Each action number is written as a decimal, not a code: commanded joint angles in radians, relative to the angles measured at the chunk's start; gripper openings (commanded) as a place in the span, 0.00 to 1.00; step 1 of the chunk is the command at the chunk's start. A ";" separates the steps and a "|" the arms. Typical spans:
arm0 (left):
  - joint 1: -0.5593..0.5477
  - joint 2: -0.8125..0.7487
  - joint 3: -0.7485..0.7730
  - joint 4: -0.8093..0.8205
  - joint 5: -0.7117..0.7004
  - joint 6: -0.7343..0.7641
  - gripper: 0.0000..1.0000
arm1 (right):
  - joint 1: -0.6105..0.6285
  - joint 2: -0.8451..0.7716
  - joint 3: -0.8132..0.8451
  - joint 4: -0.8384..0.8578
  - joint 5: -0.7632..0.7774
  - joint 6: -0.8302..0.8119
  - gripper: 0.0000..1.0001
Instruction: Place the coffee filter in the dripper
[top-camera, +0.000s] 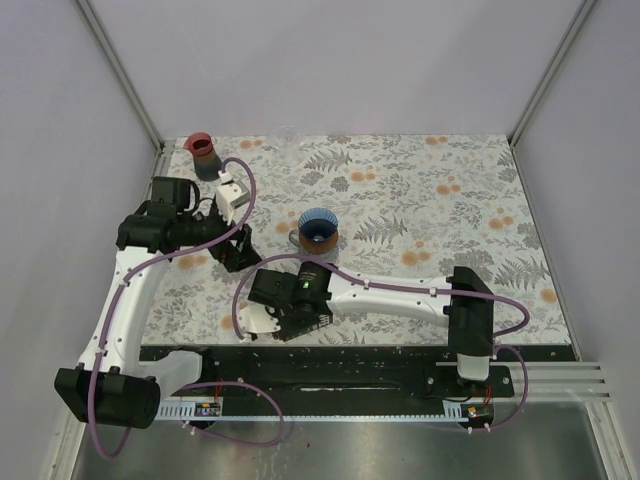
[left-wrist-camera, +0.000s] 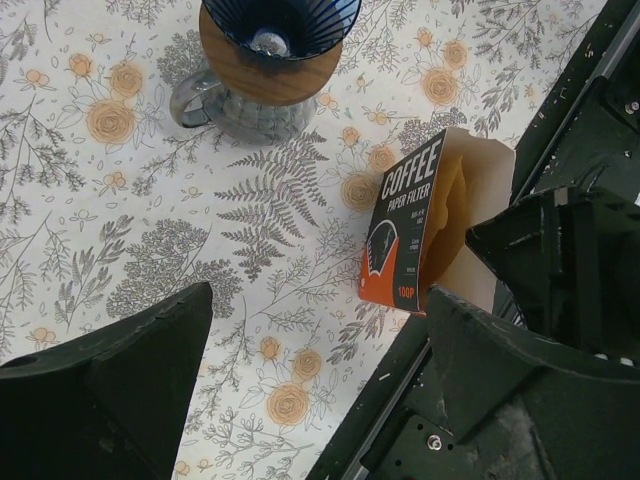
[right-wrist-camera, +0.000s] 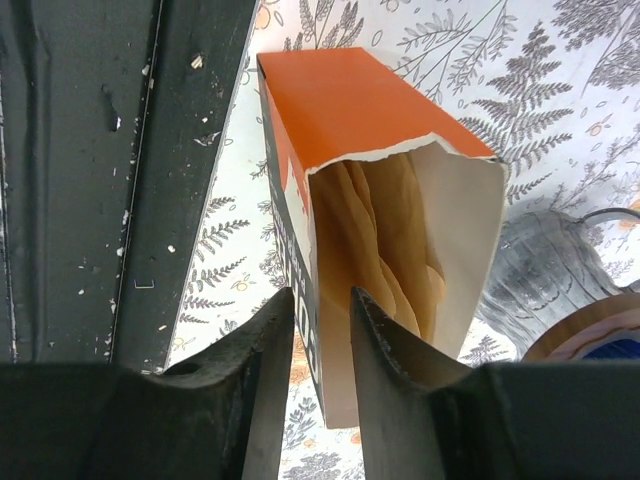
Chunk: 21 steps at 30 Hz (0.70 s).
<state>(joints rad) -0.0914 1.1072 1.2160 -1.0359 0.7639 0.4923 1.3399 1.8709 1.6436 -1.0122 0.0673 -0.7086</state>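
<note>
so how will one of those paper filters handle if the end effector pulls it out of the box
The paper filters look thin and wavy-edged, so one is probably floppy, very light and easy to crumple. They sit nested in the torn-open box, so several may come out together. The box looks like light card and may drag along.

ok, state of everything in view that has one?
orange cardboard coffee filter box: end torn open.
brown paper filters: stacked inside the box.
blue ribbed cone dripper: upright on the glass carafe, no filter in it.
red-and-grey cup: upright, contents not visible.
left pincer: open, empty.
right pincer: fingers nearly together at the box's open edge; cannot tell if it grips.
</note>
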 joint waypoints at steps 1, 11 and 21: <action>0.002 -0.012 -0.021 0.062 0.041 0.009 0.90 | 0.008 -0.016 0.088 -0.022 -0.046 0.001 0.39; 0.005 0.011 -0.038 0.092 -0.006 -0.072 0.89 | -0.014 -0.191 0.105 0.000 -0.254 0.011 0.46; 0.005 -0.003 -0.095 0.129 -0.043 -0.107 0.87 | -0.165 -0.136 0.047 0.046 -0.256 0.054 0.32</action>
<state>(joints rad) -0.0914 1.1244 1.1278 -0.9657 0.7383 0.4095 1.1770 1.6913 1.7012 -0.9966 -0.1799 -0.6651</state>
